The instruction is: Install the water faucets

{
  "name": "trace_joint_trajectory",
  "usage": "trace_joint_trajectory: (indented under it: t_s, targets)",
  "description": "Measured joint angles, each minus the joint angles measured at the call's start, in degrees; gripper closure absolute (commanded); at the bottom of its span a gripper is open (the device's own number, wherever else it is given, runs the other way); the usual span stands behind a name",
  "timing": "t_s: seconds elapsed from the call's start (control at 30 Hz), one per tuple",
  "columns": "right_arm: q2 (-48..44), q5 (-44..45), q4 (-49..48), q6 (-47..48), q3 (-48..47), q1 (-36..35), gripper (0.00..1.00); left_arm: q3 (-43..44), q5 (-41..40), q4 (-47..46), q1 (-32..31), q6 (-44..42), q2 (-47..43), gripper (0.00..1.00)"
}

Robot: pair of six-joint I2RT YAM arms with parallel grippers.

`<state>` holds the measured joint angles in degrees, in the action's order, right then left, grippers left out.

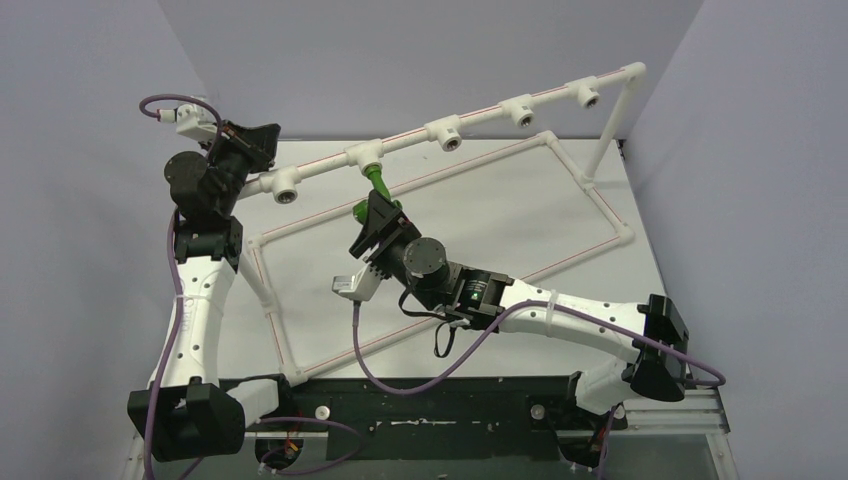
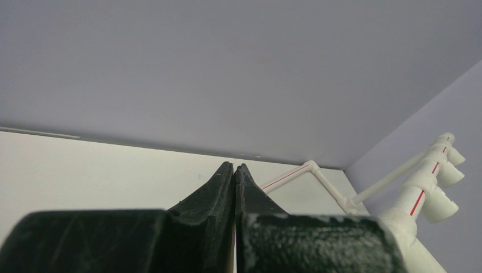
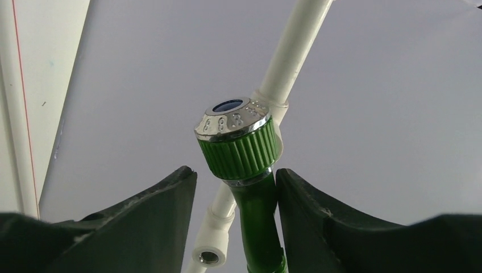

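No word, brand or number can be read in any of the three views. The nearest thing to lettering is a row of small raised marks around the silver cap (image 3: 232,120) of the green faucet (image 3: 241,152), seen from the right wrist. They look like rounded figures or a repeated pattern, but they are too small and too shiny to make out. The white pipes (image 1: 500,112) carry a thin red line along their length; it is a plain stripe, not writing.
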<state>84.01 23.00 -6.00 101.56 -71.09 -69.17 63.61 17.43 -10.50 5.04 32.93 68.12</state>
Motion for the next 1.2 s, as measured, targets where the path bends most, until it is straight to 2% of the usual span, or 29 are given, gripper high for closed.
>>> trace_joint_trajectory:
  t_s: [0.07, 0.23, 0.43, 0.63, 0.83, 1.03, 1.2]
  targets:
    - [0.22, 0.04, -1.18, 0.42, -0.02, 0.13, 0.61, 0.00, 0.02, -0.04, 0.00, 0.09, 0.02, 1.00]
    - [0.22, -0.24, -3.89, 1.40, -0.17, 0.11, 0.99, 0.00, 0.20, -0.09, 0.00, 0.50, 0.02, 1.00]
    - [0.24, -0.28, -5.35, -0.42, -0.13, 0.07, 1.00, 0.00, 0.22, -0.26, 0.00, 0.76, 0.11, 1.00]
    - [0.24, -0.96, -9.99, -9.35, 0.87, 0.07, 1.00, 0.00, 0.24, -0.26, 0.00, 0.85, 0.11, 1.00]
    - [0.24, -1.22, -20.20, -25.62, 3.65, 0.09, 1.00, 0.00, 0.42, -0.26, 0.00, 0.92, 0.11, 1.00]
    - [0.24, 0.79, -30.51, -46.40, 6.23, 0.11, 1.00, 0.00, 0.59, -0.24, 0.00, 0.94, 0.11, 1.00]
    - [0.26, 4.66, -34.40, -64.41, 6.49, 0.31, 1.00, 0.00, 0.72, -0.24, 0.00, 1.01, 0.11, 1.00]
